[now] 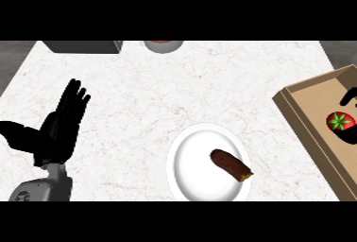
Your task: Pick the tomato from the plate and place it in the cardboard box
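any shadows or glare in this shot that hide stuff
Head view: no glare on the counter; the black shape at the left hand's left is its thumb, not a shadow; dark shapes lie beside the tomato in the cardboard box, too cropped to identify.

One tomato, one cardboard box, one plate and one brown vegetable were counted right of the left hand (two further objects were seen beyond it).

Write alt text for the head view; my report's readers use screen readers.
A red tomato lies inside the cardboard box at the right edge of a marble counter. A white plate near the front holds a brown sweet potato. The left hand rests open at the left.
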### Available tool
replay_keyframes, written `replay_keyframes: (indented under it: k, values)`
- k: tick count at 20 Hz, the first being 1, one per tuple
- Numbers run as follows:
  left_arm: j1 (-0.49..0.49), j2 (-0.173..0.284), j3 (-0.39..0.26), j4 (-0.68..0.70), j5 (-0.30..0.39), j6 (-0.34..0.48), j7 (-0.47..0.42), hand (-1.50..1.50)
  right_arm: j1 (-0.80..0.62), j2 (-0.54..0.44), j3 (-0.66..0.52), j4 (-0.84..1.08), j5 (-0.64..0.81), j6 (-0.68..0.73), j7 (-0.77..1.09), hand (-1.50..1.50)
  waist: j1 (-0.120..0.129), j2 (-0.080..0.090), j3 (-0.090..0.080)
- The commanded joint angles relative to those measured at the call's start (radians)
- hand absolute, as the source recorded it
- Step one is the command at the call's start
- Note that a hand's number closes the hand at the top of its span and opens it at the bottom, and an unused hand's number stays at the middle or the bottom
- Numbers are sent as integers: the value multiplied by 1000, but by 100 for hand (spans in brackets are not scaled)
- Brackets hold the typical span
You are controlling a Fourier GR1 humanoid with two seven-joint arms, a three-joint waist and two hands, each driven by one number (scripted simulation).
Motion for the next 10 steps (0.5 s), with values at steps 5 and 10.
replay_keyframes:
  k: [5,10]
  values:
    - [19,-1,-6,-9,-6,-4,-1,0,-93,28,-124,168,-129,-259,-225,-150,-7,-4,2]
    - [10,24,28,0,12,-13,4,0,-144,104,-228,96,-328,-318,-318,-150,-20,-9,1]
